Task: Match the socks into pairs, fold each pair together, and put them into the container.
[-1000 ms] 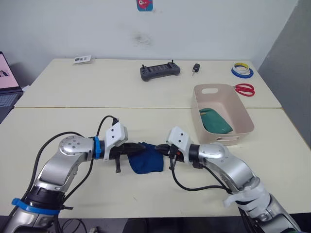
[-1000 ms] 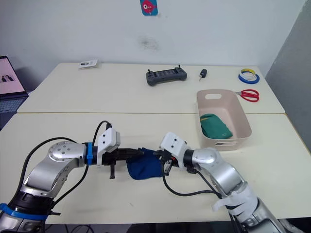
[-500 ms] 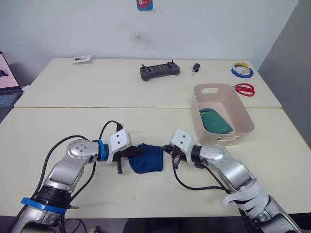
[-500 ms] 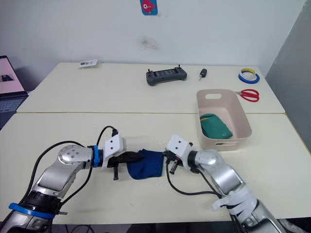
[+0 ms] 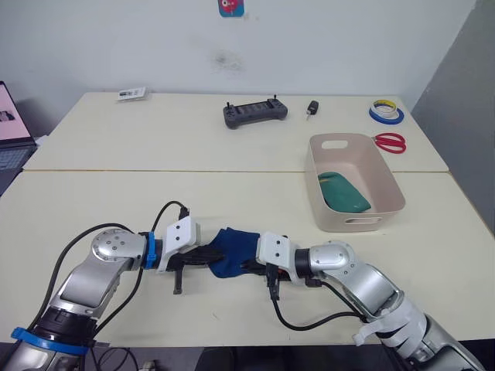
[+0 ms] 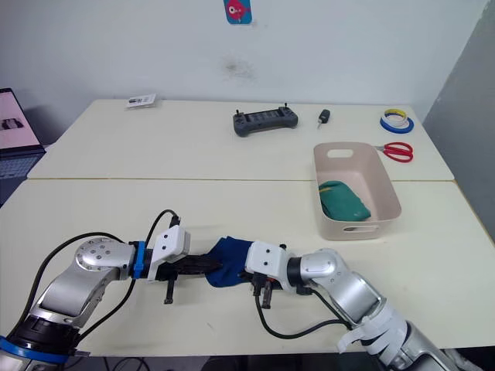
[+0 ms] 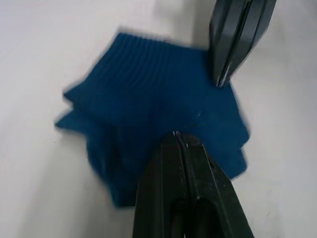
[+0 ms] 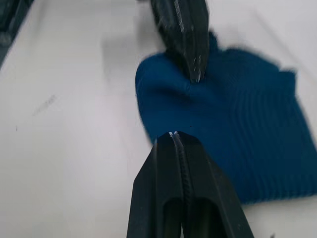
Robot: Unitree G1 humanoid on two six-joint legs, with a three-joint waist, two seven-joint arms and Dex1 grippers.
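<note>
My left gripper [image 5: 207, 258]: fingers closed, pointing inward | my right gripper [image 5: 249, 267]: fingers closed, facing it, tips near.

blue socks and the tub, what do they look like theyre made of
Blue socks: soft knit fabric, matte; fine parallel ribs run across the cloth and it lies in floppy layers. Tub: probably moulded plastic, smooth pale beige-pink with a slight sheen, rounded corners and a cut-out slot handle. The exact fibre or plastic type can't be told.
</note>
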